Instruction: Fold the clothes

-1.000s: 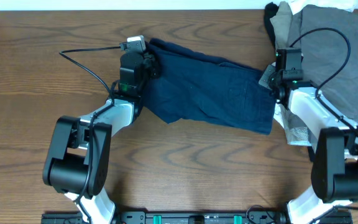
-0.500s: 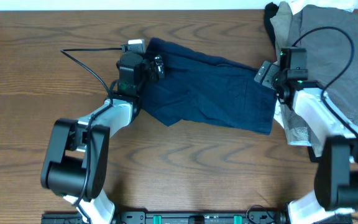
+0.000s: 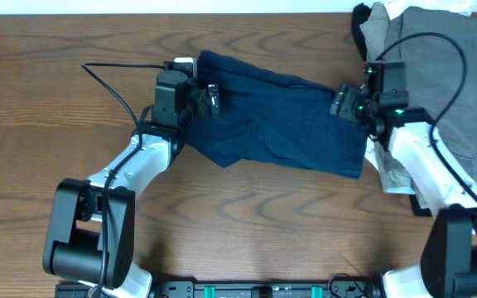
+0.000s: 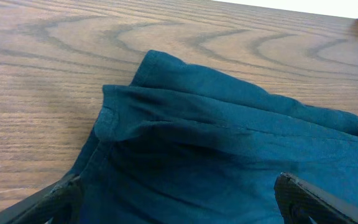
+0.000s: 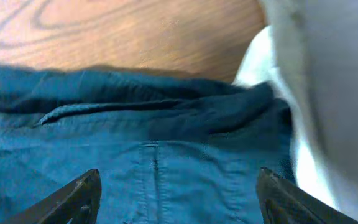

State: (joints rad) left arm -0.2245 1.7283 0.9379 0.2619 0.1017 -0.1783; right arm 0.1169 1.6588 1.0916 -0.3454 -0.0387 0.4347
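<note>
The left arm (image 3: 139,157) and right arm (image 3: 421,157) are showing white links between bulky black joints, each trailing a thin black cable (image 3: 106,80). The left gripper (image 4: 178,186) and right gripper (image 5: 179,180) are showing black, tapering fingers (image 4: 316,202).

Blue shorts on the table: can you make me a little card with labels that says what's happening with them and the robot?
Blue shorts: spread out across the table, bunched at the left end
Left gripper: open, over the shorts' left end
Right gripper: open, over the shorts' right end
Holding anything: no, neither gripper
Grey clothes: piled at the far right corner
</note>
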